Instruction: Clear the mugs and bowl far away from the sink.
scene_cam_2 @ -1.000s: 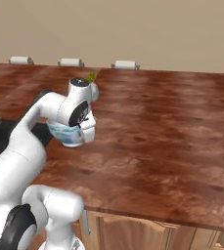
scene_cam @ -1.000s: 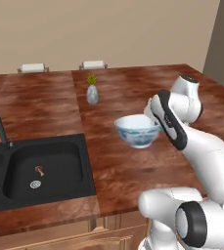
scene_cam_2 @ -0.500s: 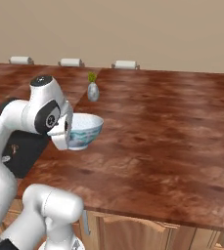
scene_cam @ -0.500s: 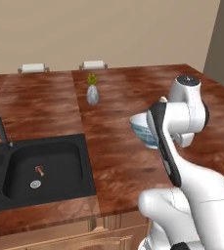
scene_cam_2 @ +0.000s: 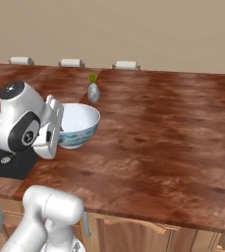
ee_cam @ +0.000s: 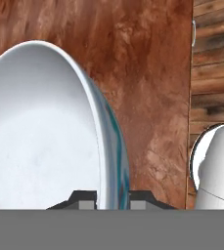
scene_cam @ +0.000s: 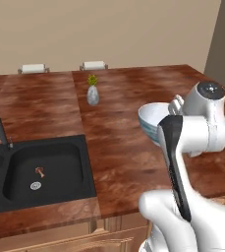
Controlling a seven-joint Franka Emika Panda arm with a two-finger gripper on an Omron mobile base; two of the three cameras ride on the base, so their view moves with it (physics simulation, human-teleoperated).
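My gripper (ee_cam: pixel 112 197) is shut on the rim of the bowl (ee_cam: pixel 45 127), one fingertip inside and one outside. The bowl (scene_cam: pixel 151 120) is wide and white with a blue-grey pattern outside, and it hangs above the wooden counter to the right of the sink (scene_cam: pixel 60 147). In the right base view the bowl (scene_cam_2: pixel 78 125) sits just right of my white hand, slightly tilted. A corner of the black sink (scene_cam_2: pixel 6 160) shows behind my arm there. The mugs are out of view.
A small grey vase (scene_cam: pixel 93 93) with a green sprig stands on the counter behind the bowl, also the vase (scene_cam_2: pixel 93 91). A slim dark faucet (scene_cam: pixel 0 132) rises at the sink's left. A tiny reddish thing (scene_cam: pixel 39 171) lies in the larger basin. Open counter (scene_cam_2: pixel 173 128) stretches right.
The arm has swung right with the bowl, carrying it farther from the sink and higher over the counter. The grip has stayed the same.
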